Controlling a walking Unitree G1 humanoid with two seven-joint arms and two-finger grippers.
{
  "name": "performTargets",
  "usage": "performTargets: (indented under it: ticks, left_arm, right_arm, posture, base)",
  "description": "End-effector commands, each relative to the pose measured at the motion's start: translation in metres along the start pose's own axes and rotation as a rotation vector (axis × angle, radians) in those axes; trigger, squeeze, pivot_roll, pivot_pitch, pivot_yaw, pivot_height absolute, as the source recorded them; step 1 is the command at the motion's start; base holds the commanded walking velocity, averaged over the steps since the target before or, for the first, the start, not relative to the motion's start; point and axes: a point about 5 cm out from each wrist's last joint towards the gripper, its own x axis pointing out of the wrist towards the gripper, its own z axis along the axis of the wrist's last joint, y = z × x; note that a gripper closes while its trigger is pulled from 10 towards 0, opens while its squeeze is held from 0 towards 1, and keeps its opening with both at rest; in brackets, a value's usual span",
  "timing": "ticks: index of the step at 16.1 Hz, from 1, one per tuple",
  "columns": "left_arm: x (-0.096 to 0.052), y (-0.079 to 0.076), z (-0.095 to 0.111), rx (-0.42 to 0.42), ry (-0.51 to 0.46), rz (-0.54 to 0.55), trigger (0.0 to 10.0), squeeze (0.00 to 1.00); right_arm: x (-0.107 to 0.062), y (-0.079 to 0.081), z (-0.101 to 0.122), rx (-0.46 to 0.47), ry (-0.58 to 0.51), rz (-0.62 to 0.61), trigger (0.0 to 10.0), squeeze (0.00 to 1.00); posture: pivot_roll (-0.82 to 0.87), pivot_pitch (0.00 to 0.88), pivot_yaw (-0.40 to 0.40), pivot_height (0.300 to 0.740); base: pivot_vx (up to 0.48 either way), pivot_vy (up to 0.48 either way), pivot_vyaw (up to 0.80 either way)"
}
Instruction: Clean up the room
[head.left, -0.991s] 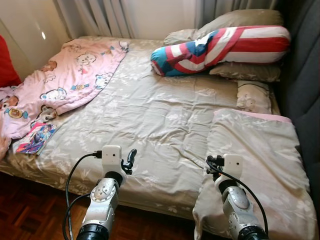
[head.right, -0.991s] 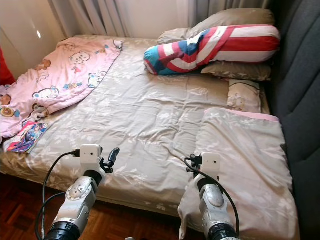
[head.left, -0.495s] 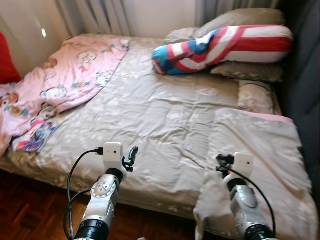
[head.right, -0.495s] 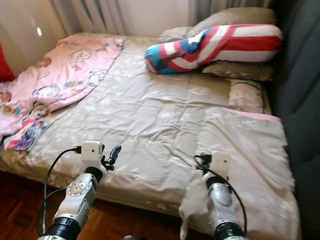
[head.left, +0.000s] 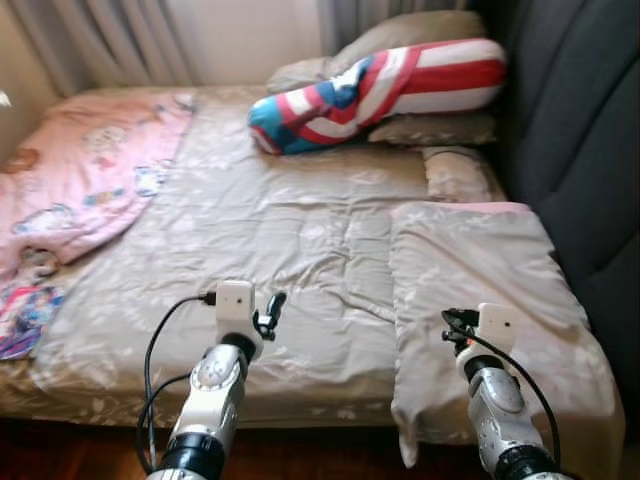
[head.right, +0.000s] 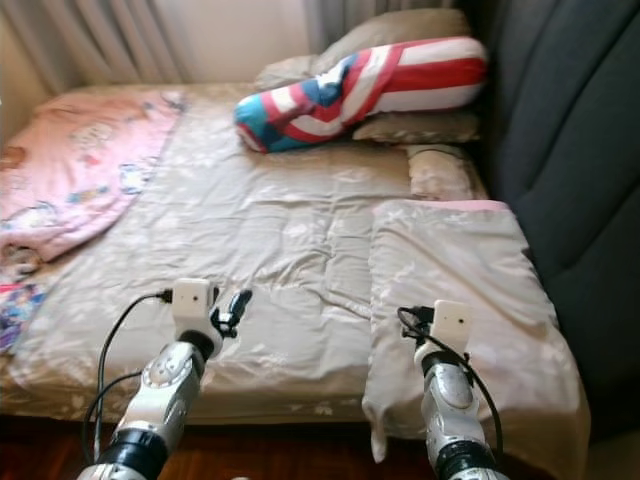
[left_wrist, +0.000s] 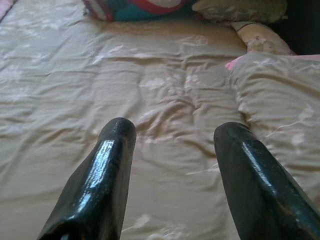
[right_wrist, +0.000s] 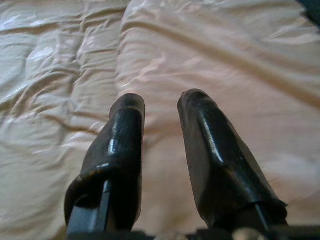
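Since the folded beige blanket (head.left: 480, 270) lies at the bed's (head.left: 290, 230) near right corner, one edge drooping over the side, it looks like the piece in hand, with the pink quilt (head.left: 75, 180) rumpled well apart along the far left edge and the striped pillow (head.left: 380, 90) propped at the headboard. The right hand (right_wrist: 161, 145) hovers well above this blanket, fingers a little apart and holding nothing. The left hand (left_wrist: 175, 165) hangs over bare sheet, fingers spread wide and empty.
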Motion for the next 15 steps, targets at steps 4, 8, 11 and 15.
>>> performTargets:
  ticks: [4, 8, 11, 15]
  left_arm:
    - [-0.005, 0.013, -0.007, 0.0, 0.021, 0.044, 10.0, 0.0]
    - [-0.008, 0.021, -0.012, 0.001, 0.038, 0.109, 10.0, 0.0]
    - [-0.009, 0.017, -0.016, -0.027, 0.041, 0.123, 10.0, 0.0]
    - [-0.009, 0.012, -0.018, -0.038, 0.039, 0.123, 10.0, 0.0]
  right_arm:
    - [0.001, 0.017, 0.0, 0.005, 0.002, 0.052, 10.0, 0.0]
    - [0.003, 0.017, 0.005, -0.009, -0.019, 0.072, 10.0, 0.0]
    - [0.003, 0.016, 0.008, -0.022, -0.037, 0.084, 10.0, 0.0]
    - [0.002, 0.019, 0.006, -0.036, -0.033, 0.099, 10.0, 0.0]
  posture:
    - [-0.03, 0.084, 0.069, 0.74]
    - [-0.04, 0.059, 0.05, 0.74]
    - [-0.04, 0.047, 0.036, 0.74]
    - [-0.05, 0.043, 0.023, 0.74]
  base:
    - [0.0, 0.48, 0.0]
    - [0.0, 0.48, 0.0]
    - [0.0, 0.48, 0.0]
    - [0.0, 0.48, 0.0]
